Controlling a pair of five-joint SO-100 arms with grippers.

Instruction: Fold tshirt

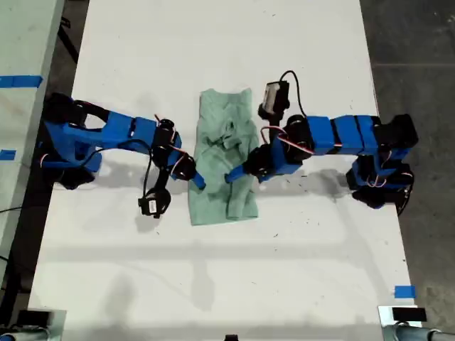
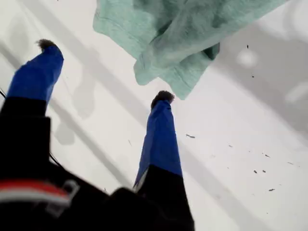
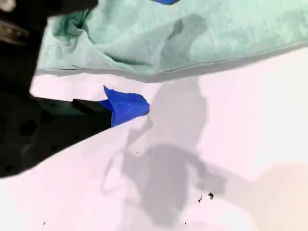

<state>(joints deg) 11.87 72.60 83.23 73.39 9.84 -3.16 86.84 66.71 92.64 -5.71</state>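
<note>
While the tshirt (image 1: 224,160) lies rumpled on the table (image 1: 298,270), my first gripper (image 2: 103,72) gapes empty just short of its hem; my second gripper's (image 3: 126,107) state I cannot tell.

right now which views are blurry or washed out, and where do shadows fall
Exterior view: sharp and evenly lit, with soft arm shadows on the white table. First wrist view: the dark arm body up close is blurred, the tshirt soft. Second wrist view: the table looks washed out, with a broad grey shadow below the tshirt.
</note>
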